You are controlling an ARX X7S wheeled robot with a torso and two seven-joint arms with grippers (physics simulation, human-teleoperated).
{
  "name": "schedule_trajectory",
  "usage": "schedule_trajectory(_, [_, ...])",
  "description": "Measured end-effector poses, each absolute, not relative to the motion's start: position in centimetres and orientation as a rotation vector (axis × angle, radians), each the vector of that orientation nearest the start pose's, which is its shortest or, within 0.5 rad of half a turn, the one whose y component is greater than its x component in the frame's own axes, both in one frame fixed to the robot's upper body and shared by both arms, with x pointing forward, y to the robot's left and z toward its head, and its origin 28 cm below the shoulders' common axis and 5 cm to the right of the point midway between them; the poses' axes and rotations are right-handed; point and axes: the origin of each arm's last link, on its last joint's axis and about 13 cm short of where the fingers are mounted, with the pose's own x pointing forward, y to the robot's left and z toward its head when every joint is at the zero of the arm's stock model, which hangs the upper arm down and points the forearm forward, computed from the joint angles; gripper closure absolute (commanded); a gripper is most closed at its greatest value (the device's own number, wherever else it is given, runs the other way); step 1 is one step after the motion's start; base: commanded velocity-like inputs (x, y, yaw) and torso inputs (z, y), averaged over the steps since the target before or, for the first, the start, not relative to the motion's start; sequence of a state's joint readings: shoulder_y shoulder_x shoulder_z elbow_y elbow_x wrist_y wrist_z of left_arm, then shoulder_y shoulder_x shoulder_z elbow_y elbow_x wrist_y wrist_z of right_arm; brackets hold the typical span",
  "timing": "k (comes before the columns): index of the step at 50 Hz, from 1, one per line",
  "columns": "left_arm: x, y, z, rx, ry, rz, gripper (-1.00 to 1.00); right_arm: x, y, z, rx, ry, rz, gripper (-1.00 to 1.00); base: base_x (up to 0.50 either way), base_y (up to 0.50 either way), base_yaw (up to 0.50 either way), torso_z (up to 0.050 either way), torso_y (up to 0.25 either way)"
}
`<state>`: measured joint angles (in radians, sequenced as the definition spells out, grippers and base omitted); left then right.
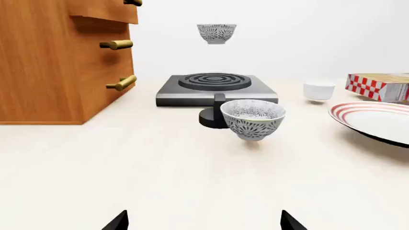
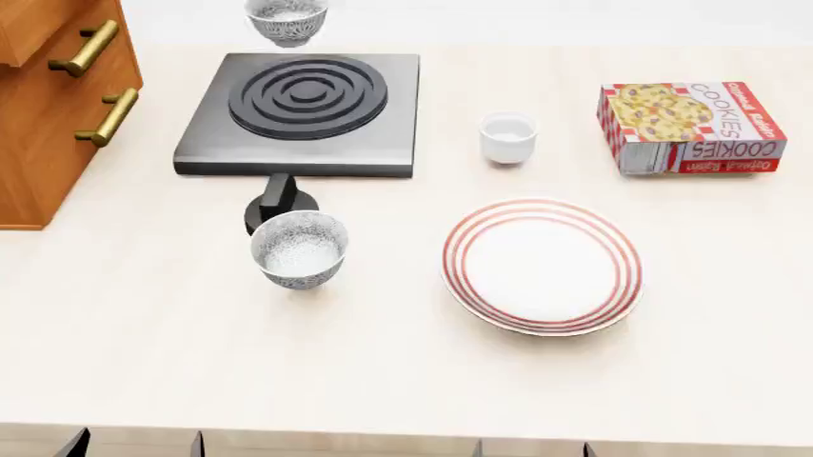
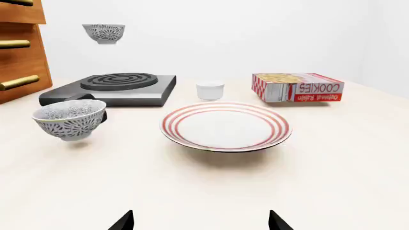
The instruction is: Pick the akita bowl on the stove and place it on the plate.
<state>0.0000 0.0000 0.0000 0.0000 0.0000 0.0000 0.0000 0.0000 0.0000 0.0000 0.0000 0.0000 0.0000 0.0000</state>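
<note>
Opening step, nothing grasped, left gripper (image 1: 204,224) and right gripper (image 3: 200,224) spread wide and empty, akita bowl (image 1: 217,33) apparently hanging in air above the stove (image 1: 216,88), plate (image 3: 226,127) bare, next probably calling for a long reach past the near twin bowl (image 1: 253,119).

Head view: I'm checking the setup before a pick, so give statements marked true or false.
1. The plate is bare. True.
2. A speckled bowl sits on the rings of the stove. False: they are bare; the near bowl stands by the knob, the far bowl shows beyond the stove.
3. The white cup stands between stove and cookie box. True.
4. The cookie box lies left of the stove. False: it lies right.
5. Left claw and right claw are open. True.
</note>
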Motion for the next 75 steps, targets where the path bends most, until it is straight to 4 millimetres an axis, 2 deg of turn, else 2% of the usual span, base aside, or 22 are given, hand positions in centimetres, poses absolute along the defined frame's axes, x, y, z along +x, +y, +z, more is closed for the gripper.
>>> schedule_trajectory(34, [21.1, 20.6, 1.3, 0.0, 0.0, 0.004, -1.0, 21.1, -9.6, 1.4, -0.01, 0.004, 0.013, -1.0, 0.0, 0.0, 0.0, 0.0, 0.0])
schedule_trajectory(41, [21.0, 20.6, 1.3, 0.0, 0.001, 0.004, -1.0, 21.9, -9.4, 2.4, -0.031, -0.011, 0.033, -1.0, 0.0, 0.0, 0.0, 0.0, 0.0])
schedule_trajectory(46, [21.0, 20.6, 1.3, -0.001, 0.001, 0.004, -1.0, 23.6, -9.1, 4.7, -0.049, -0.061, 0.044, -1.0, 0.0, 0.0, 0.0, 0.0, 0.0])
schedule_trajectory(52, [21.0, 20.6, 1.3, 0.0, 0.002, 0.005, -1.0, 26.0, -8.5, 8.4, -0.063, -0.134, 0.05, -1.0, 0.0, 0.0, 0.0, 0.0, 0.0])
schedule_trajectory(63, [21.0, 20.6, 1.3, 0.001, 0.003, 0.007, -1.0, 30.2, -7.9, 18.2, -0.102, -0.264, 0.066, -1.0, 0.0, 0.0, 0.0, 0.0, 0.0])
schedule_trajectory(70, [21.0, 20.6, 1.2, 0.004, 0.006, 0.006, -1.0, 30.7, -9.4, 23.8, -0.123, -0.307, 0.043, -1.0, 0.0, 0.0, 0.0, 0.0, 0.0])
schedule_trajectory(75, [21.0, 20.6, 1.2, 0.007, 0.008, 0.005, -1.0, 30.0, -10.7, 25.1, -0.14, -0.317, 0.02, -1.0, 0.0, 0.0, 0.0, 0.0, 0.0])
